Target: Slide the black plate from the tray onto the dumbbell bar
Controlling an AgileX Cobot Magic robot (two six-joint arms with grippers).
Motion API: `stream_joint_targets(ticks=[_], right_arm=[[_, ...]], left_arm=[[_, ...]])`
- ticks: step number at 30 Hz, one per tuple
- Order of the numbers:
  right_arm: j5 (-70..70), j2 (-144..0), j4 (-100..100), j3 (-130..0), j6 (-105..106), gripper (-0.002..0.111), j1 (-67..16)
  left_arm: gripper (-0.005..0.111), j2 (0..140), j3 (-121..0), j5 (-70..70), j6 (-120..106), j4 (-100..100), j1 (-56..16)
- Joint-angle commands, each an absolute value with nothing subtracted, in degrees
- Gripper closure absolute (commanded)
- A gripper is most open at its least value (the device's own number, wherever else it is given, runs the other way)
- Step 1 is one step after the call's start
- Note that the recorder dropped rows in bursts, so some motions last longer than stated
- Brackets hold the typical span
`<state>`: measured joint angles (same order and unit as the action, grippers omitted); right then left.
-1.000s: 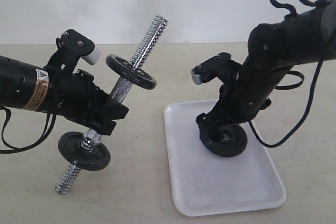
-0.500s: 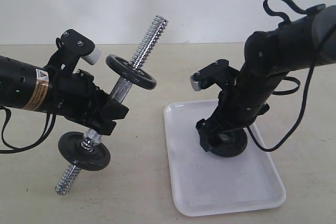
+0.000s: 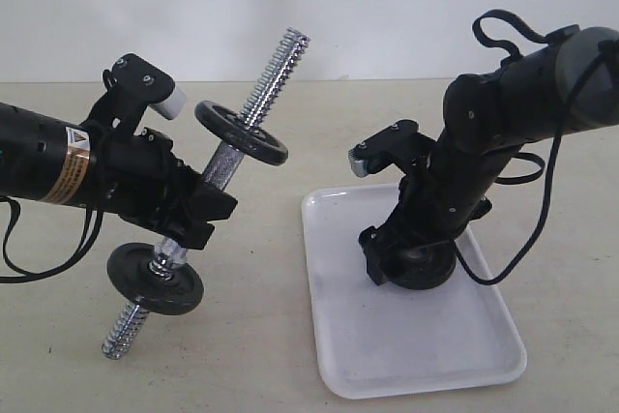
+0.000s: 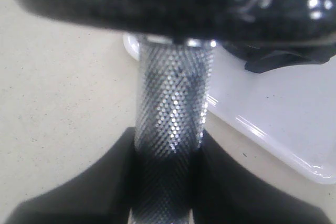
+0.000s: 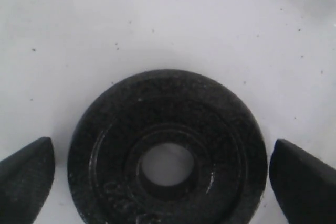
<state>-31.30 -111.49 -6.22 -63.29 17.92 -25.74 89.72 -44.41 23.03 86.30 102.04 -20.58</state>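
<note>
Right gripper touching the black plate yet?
Apart. Right wrist view: the right gripper stands open, fingers flanking the black plate, white tray showing between.

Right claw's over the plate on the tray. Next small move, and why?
Probably close the right claw on the black plate. It is open, its fingers flank the plate's rim on both sides with small gaps, and the plate lies flat on the tray. The left claw holds the dumbbell bar tilted, upper threaded end free, so only the grasp seems missing.
</note>
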Motion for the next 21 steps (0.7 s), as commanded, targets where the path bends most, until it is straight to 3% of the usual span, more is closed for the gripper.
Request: stream_joint_targets(ticks=[1,21], right_arm=[[-31.31,-111.53,-5.89,-63.54,18.54,0.003,-25.84],[-33.81,-116.28,-5.17,-63.54,18.66,0.003,-25.84]], left_arm=[[0.102,86.07,-46.59,25.16,86.49,99.95,-20.65],[0.102,86.07,-46.59,25.0,86.49,99.95,-20.65]])
